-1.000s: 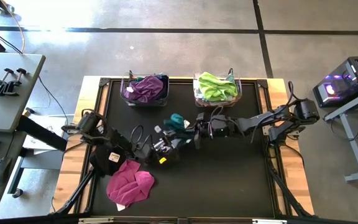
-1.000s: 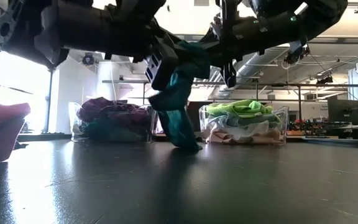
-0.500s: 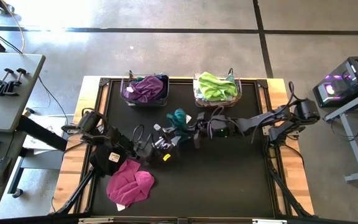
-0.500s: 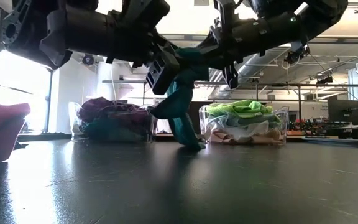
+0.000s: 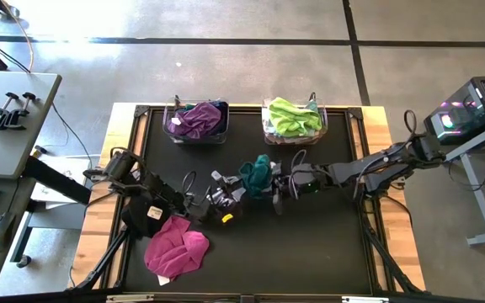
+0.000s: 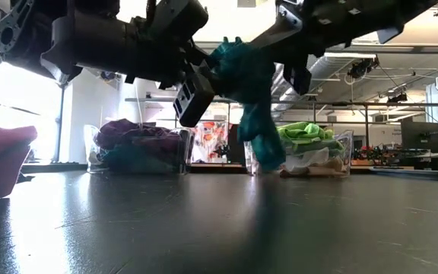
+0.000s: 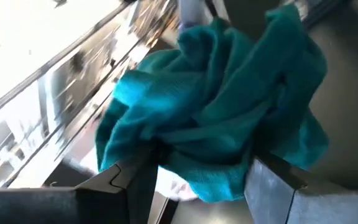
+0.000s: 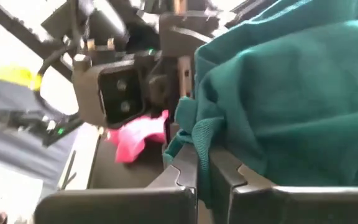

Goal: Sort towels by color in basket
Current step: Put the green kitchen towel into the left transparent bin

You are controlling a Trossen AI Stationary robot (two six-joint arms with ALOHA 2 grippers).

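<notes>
1. High view: the teal towel (image 5: pixel 258 175) hangs above the middle of the black table (image 5: pixel 327 244), between the left gripper (image 5: pixel 236 190) and the right gripper (image 5: pixel 278 187).
2. Right gripper: its fingers are pressed together on a fold of the teal towel, which bulges out just beside them.
3. Left gripper: its fingers stand spread, and the teal towel lies between and over them.
4. Low view: the teal towel (image 6: pixel 255 114) hangs clear of the table.
5. A magenta towel (image 5: pixel 176 250) lies near the left arm; two baskets (image 5: pixel 196 120) with towels stand at the far edge.
</notes>
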